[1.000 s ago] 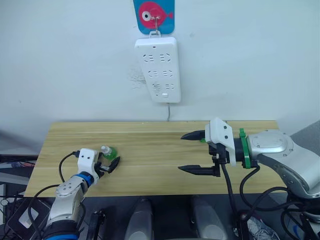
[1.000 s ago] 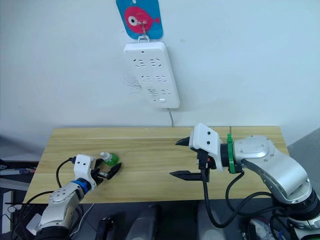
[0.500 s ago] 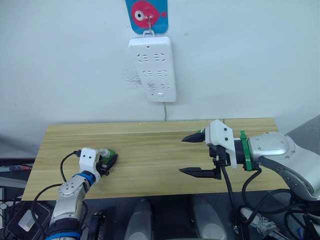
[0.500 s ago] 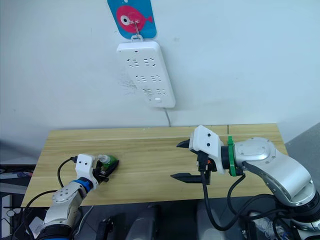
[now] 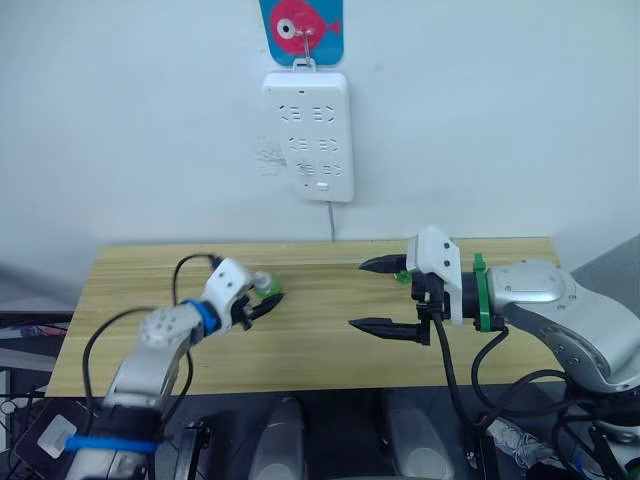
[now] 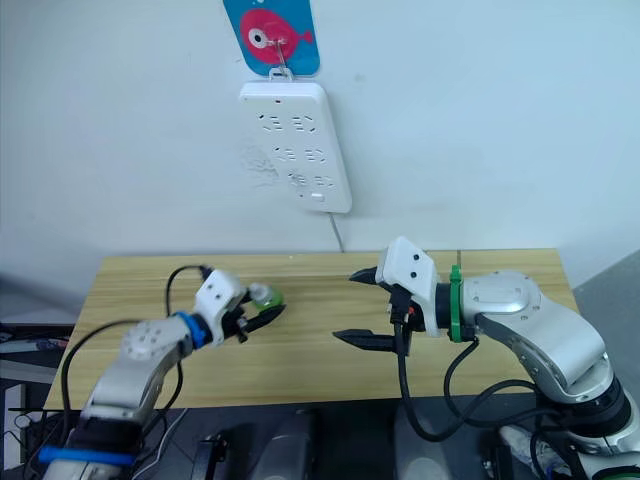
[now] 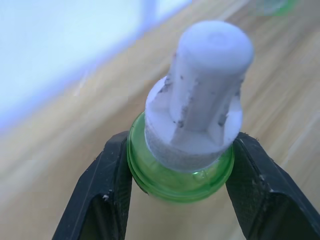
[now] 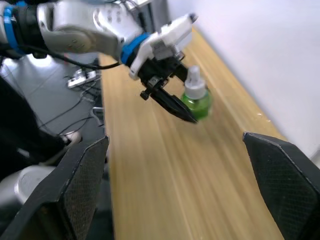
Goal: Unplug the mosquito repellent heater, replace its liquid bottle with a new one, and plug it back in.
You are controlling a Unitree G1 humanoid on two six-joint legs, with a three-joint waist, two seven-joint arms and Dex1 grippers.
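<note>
Left claw point(image 7: 180, 190) gripping green bottle point(image 7: 192, 135)

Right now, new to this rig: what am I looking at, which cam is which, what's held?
It is a two-armed humanoid robot at a wooden table. Two pictures come from its head, looking down over both arms; the other two come from a camera on each wrist. The left hand grips a small green bottle with a white cap by its body, between two black fingers. The right hand is open and holds nothing. A white power strip hangs on the wall under a fish-picture hook.
</note>
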